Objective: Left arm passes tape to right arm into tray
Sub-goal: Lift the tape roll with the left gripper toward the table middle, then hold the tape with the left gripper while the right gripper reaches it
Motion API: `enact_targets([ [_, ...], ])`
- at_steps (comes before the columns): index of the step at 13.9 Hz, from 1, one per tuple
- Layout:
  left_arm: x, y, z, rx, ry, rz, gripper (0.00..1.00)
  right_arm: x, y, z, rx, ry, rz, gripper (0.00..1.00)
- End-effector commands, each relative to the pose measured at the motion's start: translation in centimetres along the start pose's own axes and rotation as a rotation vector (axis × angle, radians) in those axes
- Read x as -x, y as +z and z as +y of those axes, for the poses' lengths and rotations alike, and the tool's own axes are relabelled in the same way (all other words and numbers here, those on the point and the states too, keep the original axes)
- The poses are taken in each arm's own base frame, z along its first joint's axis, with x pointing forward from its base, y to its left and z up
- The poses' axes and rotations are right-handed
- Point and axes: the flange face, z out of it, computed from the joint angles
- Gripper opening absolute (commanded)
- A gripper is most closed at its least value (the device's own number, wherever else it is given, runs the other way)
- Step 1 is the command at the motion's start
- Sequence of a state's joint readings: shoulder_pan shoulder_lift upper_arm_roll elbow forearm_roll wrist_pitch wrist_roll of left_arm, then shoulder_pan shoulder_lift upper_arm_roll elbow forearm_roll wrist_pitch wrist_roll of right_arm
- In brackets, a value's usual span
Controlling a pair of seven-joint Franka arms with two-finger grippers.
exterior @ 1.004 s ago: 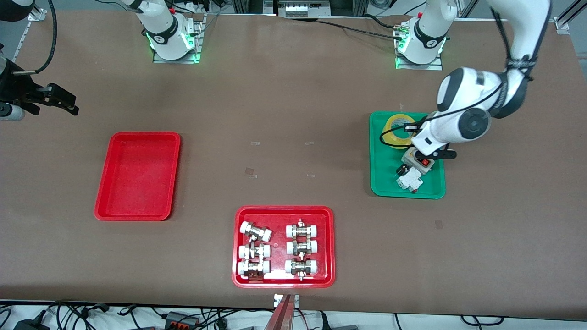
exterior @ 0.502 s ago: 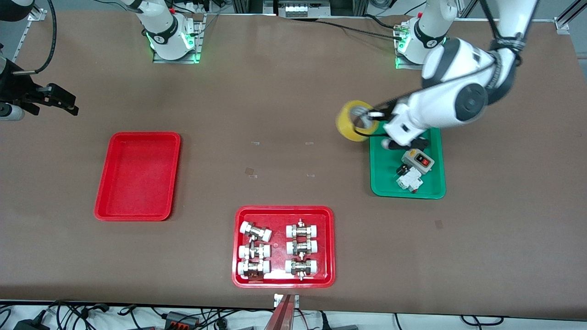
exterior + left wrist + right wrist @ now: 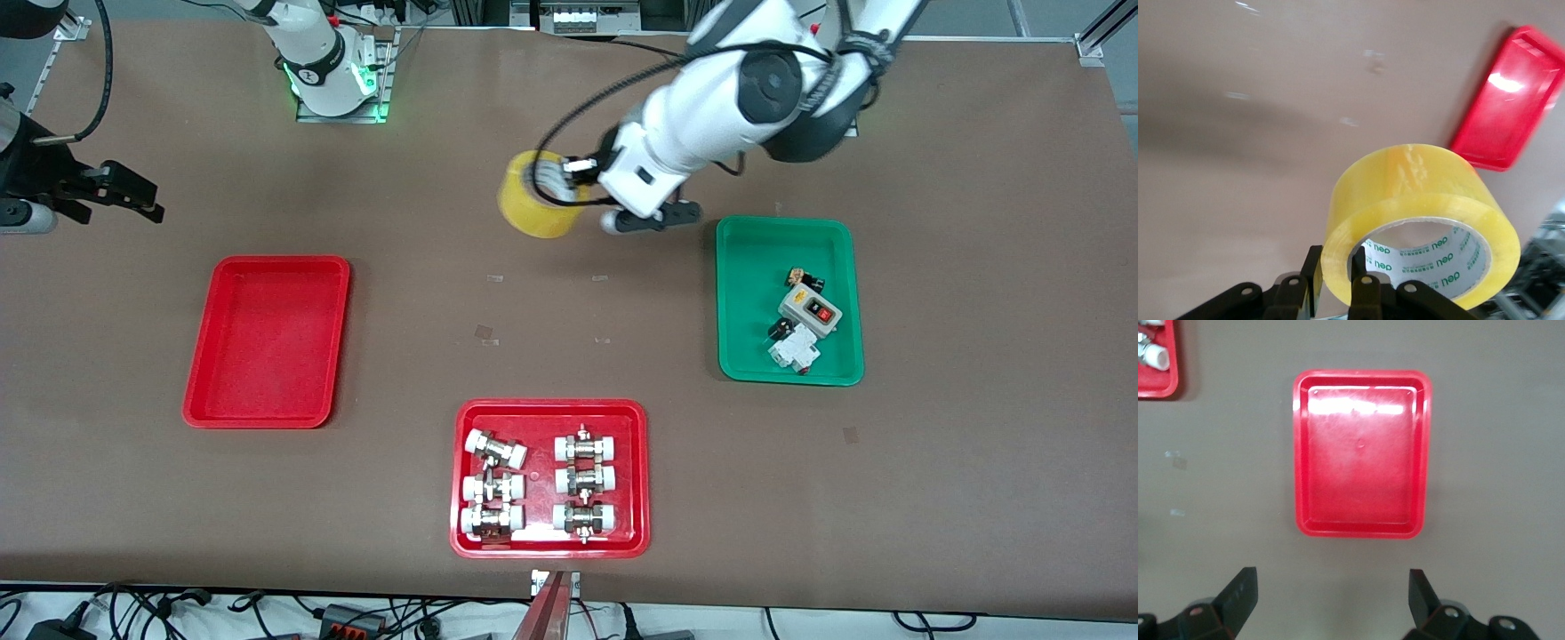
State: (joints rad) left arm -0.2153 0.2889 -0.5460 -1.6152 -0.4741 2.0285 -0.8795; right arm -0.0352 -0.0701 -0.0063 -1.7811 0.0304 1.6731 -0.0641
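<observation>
The left end effector (image 3: 569, 175) is up in the air over the bare brown bench (image 3: 569, 302), roughly midway between the two arm bases. Its fingers (image 3: 1365, 293) are clamped on the wall of the wide roll of translucent yellow packing tape (image 3: 536, 206), one finger inside the pale cardboard core and one outside. The roll hangs tilted from the grip, clear of the bench surface.

The right end effector (image 3: 124, 188) hangs at the right arm's end of the bench, with its fingers (image 3: 1238, 595) spread wide apart and nothing between them. In the right wrist view it looks straight down on the shallow red rectangular plastic tray (image 3: 267, 342), which lies flat on the bench and holds nothing.

A green rectangular tray (image 3: 751, 249) lies toward the left arm's end of the bench. It carries a grey switch box with a red button (image 3: 810, 311), a white breaker-like part (image 3: 794, 350) just beside it, and a small dark item (image 3: 805, 279) too small to identify.

A second red tray (image 3: 542, 413), nearest the front camera, holds six white-and-metal pipe fittings (image 3: 538, 484) in two rows.
</observation>
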Motion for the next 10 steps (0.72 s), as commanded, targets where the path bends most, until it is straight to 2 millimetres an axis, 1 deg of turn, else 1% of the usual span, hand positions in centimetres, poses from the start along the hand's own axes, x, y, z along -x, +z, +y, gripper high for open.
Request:
enact_targets([
  [1,1.8,-0.3,3.0,0.105,-0.025,0.017,0.15,-0.8,1.5,-1.0,-0.039,-0.027,-0.047,1.00],
  [2,1.7,-0.6,3.2,0.123,-0.040,0.033,0.15,-1.5,3.0,-1.6,-0.049,-0.036,-0.075,1.00],
  [3,1.6,-0.8,3.2,0.128,-0.042,0.036,0.15,-1.9,3.9,-2.8,-0.049,-0.064,-0.091,1.00],
  [4,1.5,-0.8,3.2,0.130,-0.044,0.036,0.15,-2.0,3.9,-3.3,-0.052,-0.095,-0.091,1.00],
  [5,1.3,-1.0,3.1,0.132,-0.047,0.039,0.17,-2.3,3.8,-5.0,-0.086,-0.123,-0.075,1.00],
  [6,1.1,-1.2,3.0,0.133,-0.053,0.039,0.18,-2.6,3.1,-6.2,-0.150,-0.127,-0.066,1.00],
  [7,1.0,-1.3,2.9,0.133,-0.056,0.041,0.18,-2.8,2.4,-6.9,-0.204,-0.131,-0.054,1.00],
  [8,0.6,-1.6,2.8,0.136,-0.062,0.044,0.18,-3.0,2.9,-7.7,-0.246,-0.142,-0.069,1.00],
  [9,0.5,-1.7,2.7,0.137,-0.065,0.046,0.18,-3.1,3.2,-9.4,-0.324,-0.169,-0.082,1.00],
  [10,0.4,-1.6,2.6,0.135,-0.069,0.044,0.18,-3.6,3.8,-10.6,-0.419,-0.188,-0.087,1.00],
])
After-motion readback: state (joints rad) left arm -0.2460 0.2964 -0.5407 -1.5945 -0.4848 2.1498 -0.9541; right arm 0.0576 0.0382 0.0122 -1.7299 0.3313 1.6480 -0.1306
